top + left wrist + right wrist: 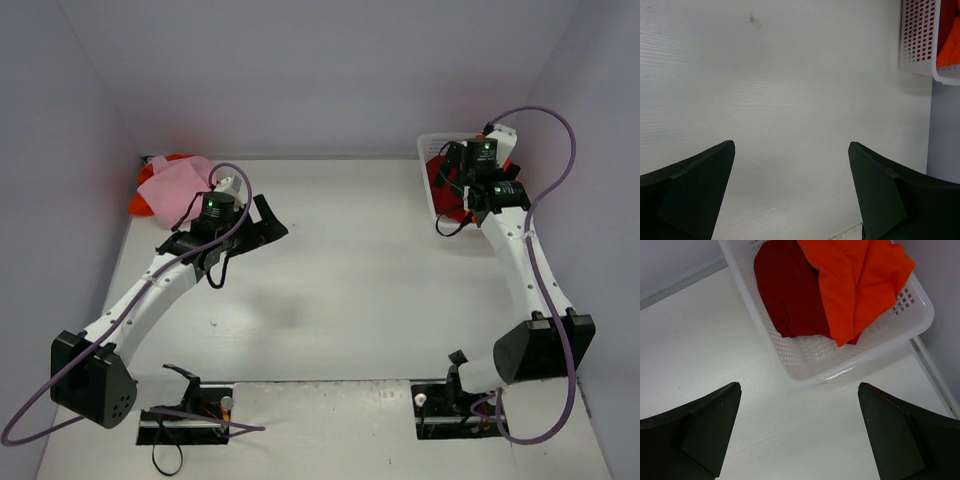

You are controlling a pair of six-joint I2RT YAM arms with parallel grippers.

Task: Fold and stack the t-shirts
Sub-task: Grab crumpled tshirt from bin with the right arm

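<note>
While both arms reach across the table (340, 290), the right one's bent toward the basket (840, 371) holding the crimson t-shirt (790, 295) and orange t-shirt (855, 280), left one's angled by the pink t-shirt (178, 180) in the far-left corner. We see the right gripper (799, 385) and left gripper (791, 145) both spread wide, empty.

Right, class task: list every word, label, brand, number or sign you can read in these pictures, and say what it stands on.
None can be read.
The orange t-shirt, crimson t-shirt, pink t-shirt and white lattice basket are plain, with no print or tag showing.
Neither the left arm nor the right arm shows legible lettering.
</note>
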